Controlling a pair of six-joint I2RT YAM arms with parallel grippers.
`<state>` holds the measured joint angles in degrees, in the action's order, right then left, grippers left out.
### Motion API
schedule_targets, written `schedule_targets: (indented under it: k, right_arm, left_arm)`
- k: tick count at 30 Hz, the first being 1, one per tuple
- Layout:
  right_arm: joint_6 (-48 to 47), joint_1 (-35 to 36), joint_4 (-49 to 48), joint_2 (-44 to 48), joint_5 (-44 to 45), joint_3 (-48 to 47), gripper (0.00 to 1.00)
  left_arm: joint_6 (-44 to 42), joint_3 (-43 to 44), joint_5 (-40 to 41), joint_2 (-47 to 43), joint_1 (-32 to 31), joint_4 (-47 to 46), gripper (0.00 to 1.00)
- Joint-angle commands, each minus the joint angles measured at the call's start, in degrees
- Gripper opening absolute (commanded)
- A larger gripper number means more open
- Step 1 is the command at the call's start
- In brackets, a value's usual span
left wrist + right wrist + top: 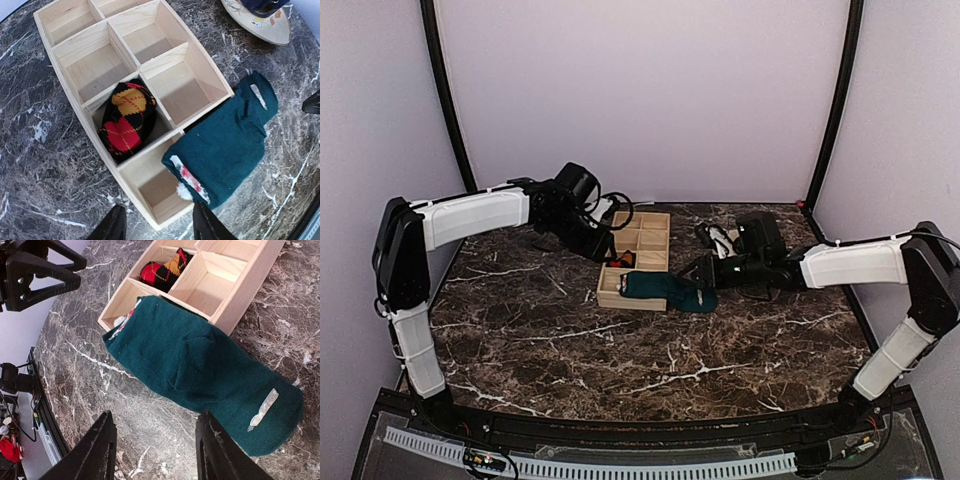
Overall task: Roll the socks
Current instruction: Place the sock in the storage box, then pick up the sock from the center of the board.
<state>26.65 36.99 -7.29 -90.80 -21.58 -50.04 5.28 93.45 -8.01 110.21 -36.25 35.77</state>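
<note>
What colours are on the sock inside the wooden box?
Black with red and orange diamonds; the sock shows best in the left wrist view.

Your top view sits high above and behind the arm bases and faces the far wall. It is far enough back to take in the whole table [570, 350]. Your left wrist view hangs close over the wooden tray [75, 55] by the table's far edge, looking steeply down, with the left gripper [157, 207] at the frame's bottom. Your right wrist view is nearer still, looking across the green sock [200, 365] toward the tray, with the right gripper [156, 417] in the foreground and the left gripper at top left. All three views share the tray, the green sock and the patterned sock [125, 120].
</note>
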Motion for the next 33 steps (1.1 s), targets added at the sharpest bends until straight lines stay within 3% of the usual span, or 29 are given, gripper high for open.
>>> schedule_targets:
  k: [1,21,33]
  right_arm:
    - [0.48,0.64,-3.91,3.8,1.64,2.22,0.49]
    - [1.81,2.45,-5.83,6.43,2.86,6.13,0.5]
    - [1.52,2.48,-5.82,6.61,2.73,6.16,0.5]
  left_arm:
    - [6.8,-6.75,-4.87,-6.35,-0.29,-7.74,0.48]
    - [23.15,-21.54,-13.89,-9.59,-0.57,-17.84,0.53]
    - [24.82,-18.58,-13.07,-5.92,-0.68,-18.78,0.54]
